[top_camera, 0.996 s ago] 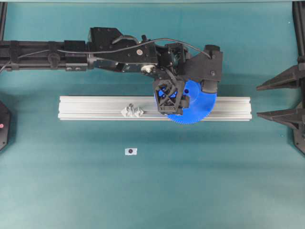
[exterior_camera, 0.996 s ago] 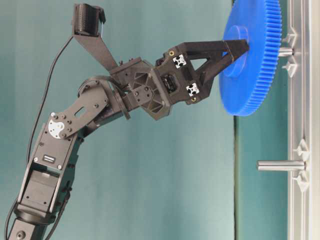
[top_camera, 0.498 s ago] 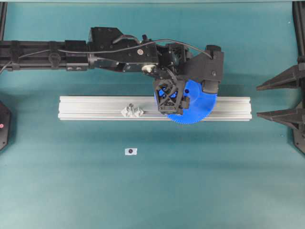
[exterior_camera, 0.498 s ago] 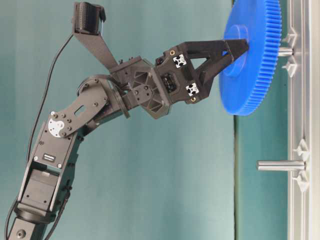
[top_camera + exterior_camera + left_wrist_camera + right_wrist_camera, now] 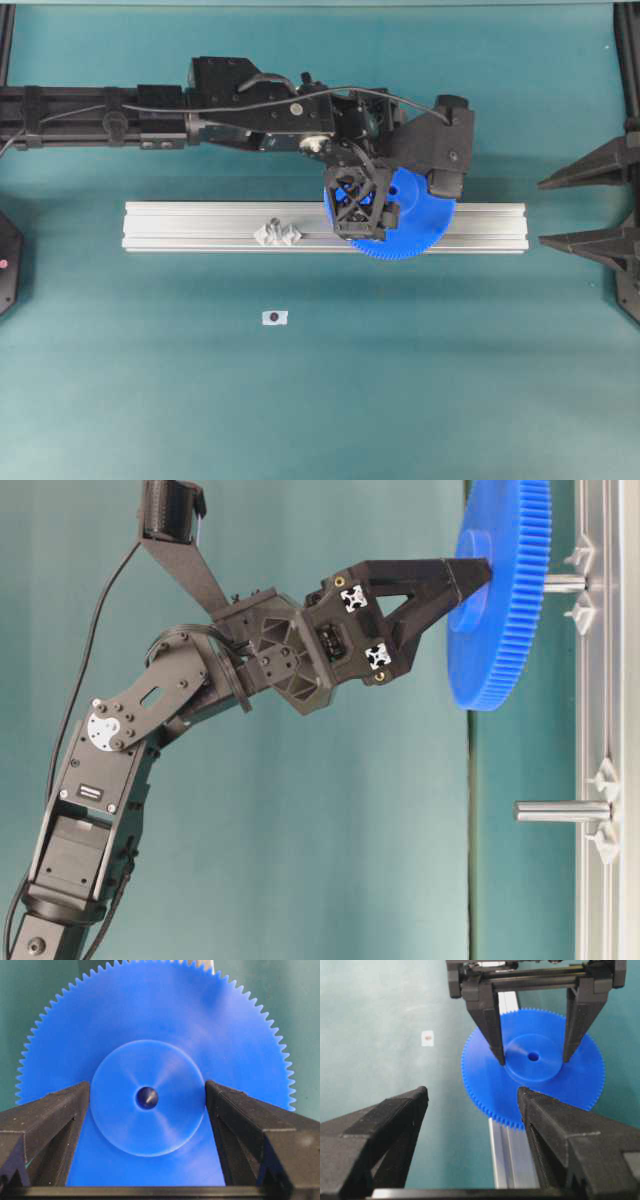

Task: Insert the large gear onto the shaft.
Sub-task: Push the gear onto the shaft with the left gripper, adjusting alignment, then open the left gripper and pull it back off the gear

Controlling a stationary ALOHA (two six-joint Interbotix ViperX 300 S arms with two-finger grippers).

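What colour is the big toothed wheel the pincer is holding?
Bright blue. The gear shows best in the left wrist view, filling the frame.

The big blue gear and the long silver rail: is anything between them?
In the table-level view, only a bare stretch of the shaft shows between the large gear and the rail. The left gripper holds the gear's hub.

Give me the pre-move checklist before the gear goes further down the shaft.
1. Grip: left end effector clamps the hub of the large gear from both sides: ok.
2. Centre hole unobstructed in the left wrist view: ok.
3. Shaft meets the gear at its centre in the table-level view: ok.
4. Gear seated against the rail: not ok, a gap shows.
5. Shaft tip inside the hole: cannot tell.
6. Right end effector open, holding nothing: ok.
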